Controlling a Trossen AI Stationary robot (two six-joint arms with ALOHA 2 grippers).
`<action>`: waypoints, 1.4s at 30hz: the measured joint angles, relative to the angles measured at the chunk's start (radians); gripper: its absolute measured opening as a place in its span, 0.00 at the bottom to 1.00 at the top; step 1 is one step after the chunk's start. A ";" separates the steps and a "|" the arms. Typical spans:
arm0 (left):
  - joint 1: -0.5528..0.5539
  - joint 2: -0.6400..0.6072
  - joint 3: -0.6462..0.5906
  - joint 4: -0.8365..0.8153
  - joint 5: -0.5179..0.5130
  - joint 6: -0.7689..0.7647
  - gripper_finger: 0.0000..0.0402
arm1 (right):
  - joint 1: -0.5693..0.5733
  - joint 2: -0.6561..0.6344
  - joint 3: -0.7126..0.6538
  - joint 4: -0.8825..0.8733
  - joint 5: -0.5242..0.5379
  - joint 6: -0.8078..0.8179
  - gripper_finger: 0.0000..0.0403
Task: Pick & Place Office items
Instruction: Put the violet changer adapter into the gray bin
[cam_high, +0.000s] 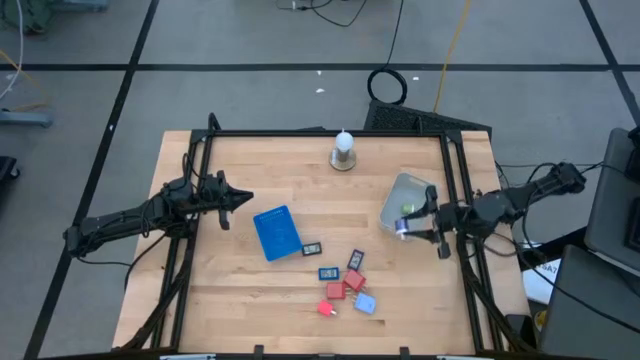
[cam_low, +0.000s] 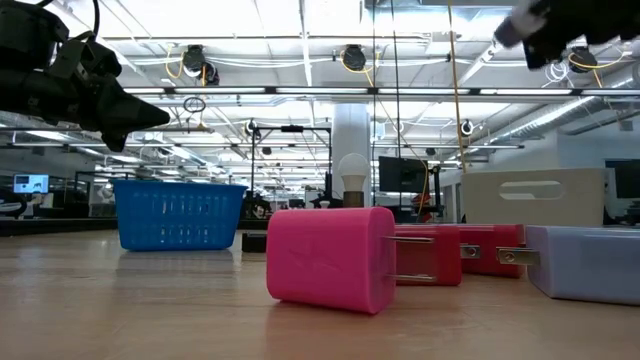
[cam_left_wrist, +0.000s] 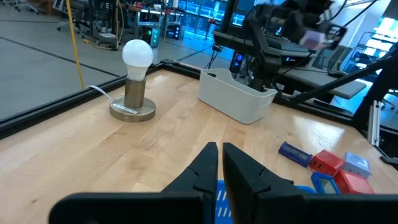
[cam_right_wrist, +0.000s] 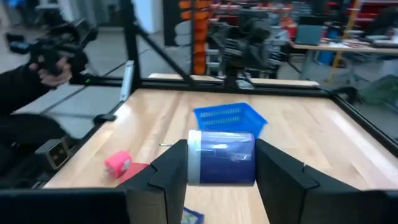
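Several small office items lie in a loose cluster (cam_high: 345, 285) on the wooden table's near middle: red blocks (cam_low: 330, 258), a light-blue block (cam_low: 585, 262) and dark blue pieces (cam_high: 328, 272). My right gripper (cam_right_wrist: 221, 158) is raised over the table's right side, by the near edge of the grey container (cam_high: 405, 195), and is shut on a blue office item (cam_right_wrist: 221, 155). My left gripper (cam_left_wrist: 221, 165) is shut with nothing in it, level above the table's left side (cam_high: 240, 200). My right gripper pinches the blue office item between its two fingers, one on each of two opposite sides (cam_right_wrist: 196, 162). The fingers lie level and point toward the table's left. The item is lifted clear of the table and sits level in the hold.
A blue basket (cam_high: 277, 232) stands left of the cluster. A light bulb on a round base (cam_high: 343, 150) stands at the far middle. A black frame (cam_high: 330, 133) rims the table. Bare wood lies at the near left and between the bulb and the basket.
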 joint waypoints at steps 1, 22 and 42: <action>0.000 0.000 0.000 0.000 0.000 0.000 0.06 | -0.016 -0.040 -0.022 -0.012 -0.001 0.010 0.37; 0.000 0.000 0.000 0.000 0.000 -0.001 0.06 | -0.135 -0.309 -0.218 -0.131 -0.001 0.071 0.37; 0.000 0.000 0.000 0.000 -0.001 -0.001 0.06 | -0.258 0.140 0.131 -0.517 0.081 0.141 0.37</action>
